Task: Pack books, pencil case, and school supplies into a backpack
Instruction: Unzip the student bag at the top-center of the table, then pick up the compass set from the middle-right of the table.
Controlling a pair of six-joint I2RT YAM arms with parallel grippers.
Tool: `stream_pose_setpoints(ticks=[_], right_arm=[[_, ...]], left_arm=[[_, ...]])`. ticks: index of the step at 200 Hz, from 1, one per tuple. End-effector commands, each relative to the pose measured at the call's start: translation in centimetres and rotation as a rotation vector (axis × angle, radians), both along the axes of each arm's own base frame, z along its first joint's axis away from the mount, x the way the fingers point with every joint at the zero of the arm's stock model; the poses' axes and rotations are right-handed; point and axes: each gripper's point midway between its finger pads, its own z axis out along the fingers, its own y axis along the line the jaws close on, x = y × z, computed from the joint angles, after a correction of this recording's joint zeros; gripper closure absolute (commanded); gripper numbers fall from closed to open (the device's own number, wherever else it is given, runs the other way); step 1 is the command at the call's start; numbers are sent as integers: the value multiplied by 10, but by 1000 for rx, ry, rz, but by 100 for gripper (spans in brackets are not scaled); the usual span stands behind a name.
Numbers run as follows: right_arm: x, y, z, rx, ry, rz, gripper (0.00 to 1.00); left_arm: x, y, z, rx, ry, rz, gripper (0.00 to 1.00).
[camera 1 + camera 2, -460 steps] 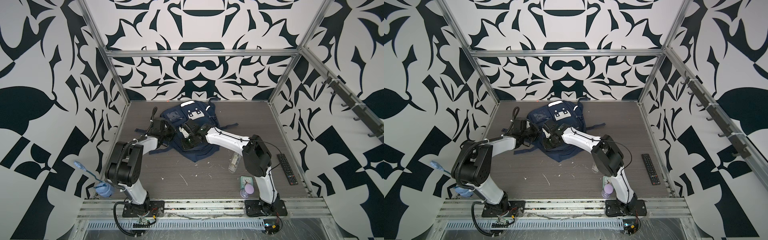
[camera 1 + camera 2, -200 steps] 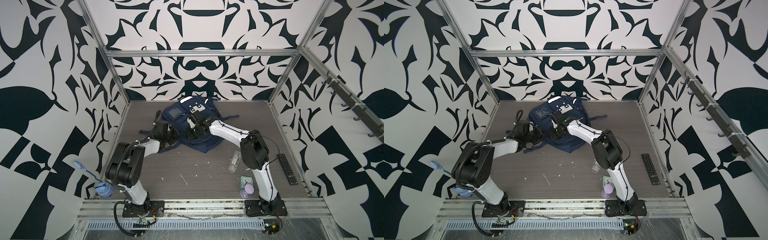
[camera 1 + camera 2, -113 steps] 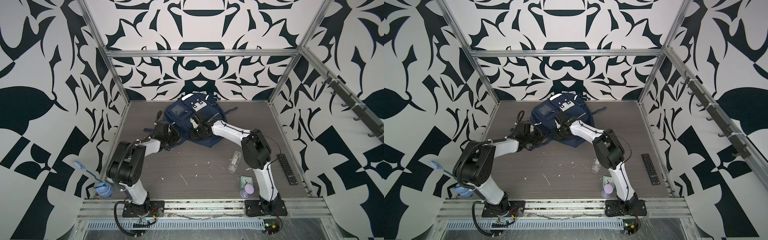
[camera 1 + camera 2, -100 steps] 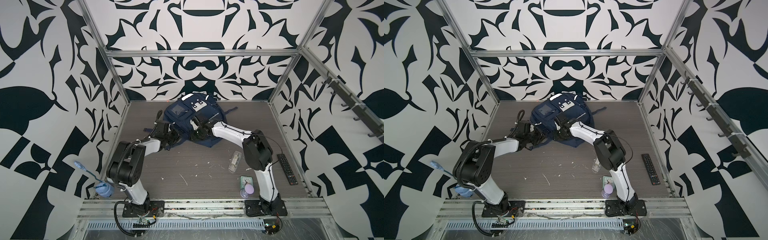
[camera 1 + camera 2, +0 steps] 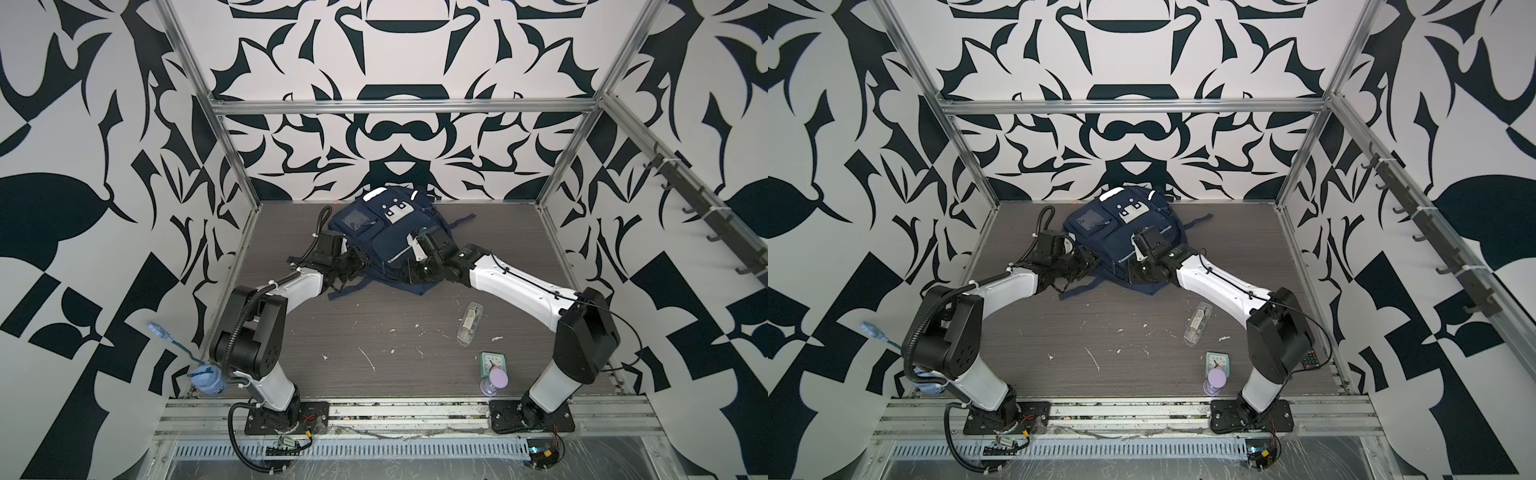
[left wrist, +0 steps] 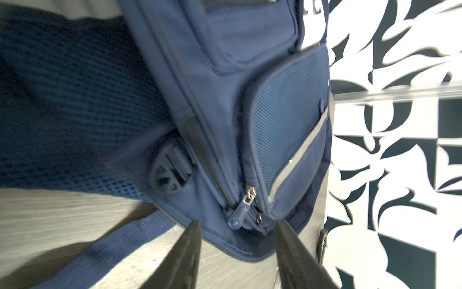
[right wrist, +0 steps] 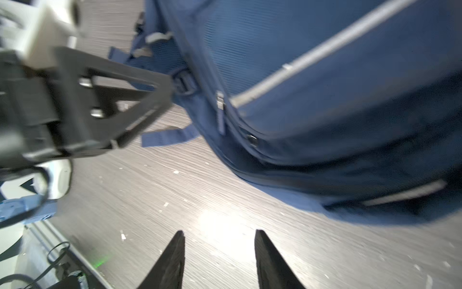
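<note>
Released & empty: left end effector [image 6: 238, 222], right end effector [image 7: 219, 232], both beside backpack [image 5: 386, 237]. The school supplies [image 5: 470, 323] lie nearer right arm, toward its base, long axis approx. front-back.

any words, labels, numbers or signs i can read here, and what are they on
Nothing here can be read.
backpack, grey-white patch: marks too small to read.
clear packet, label: too small.
clock, dial numbers: too small.
remote, buttons: too small, partly hidden.
</note>
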Motion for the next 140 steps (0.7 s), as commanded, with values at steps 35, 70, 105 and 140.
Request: stream_pose_setpoints(ticks=[35, 70, 105, 140], right_arm=[[-11, -93, 1, -13, 12, -211, 50], [-19, -135, -11, -15, 43, -311, 47], [-24, -173, -25, -28, 64, -417, 39], [-26, -212, -32, -53, 76, -542, 31]], left_arm=[[-15, -52, 31, 101, -123, -204, 37], [-34, -105, 32, 143, -161, -390, 29], [-61, -144, 29, 227, -201, -537, 22], [-93, -175, 26, 292, -248, -668, 18]])
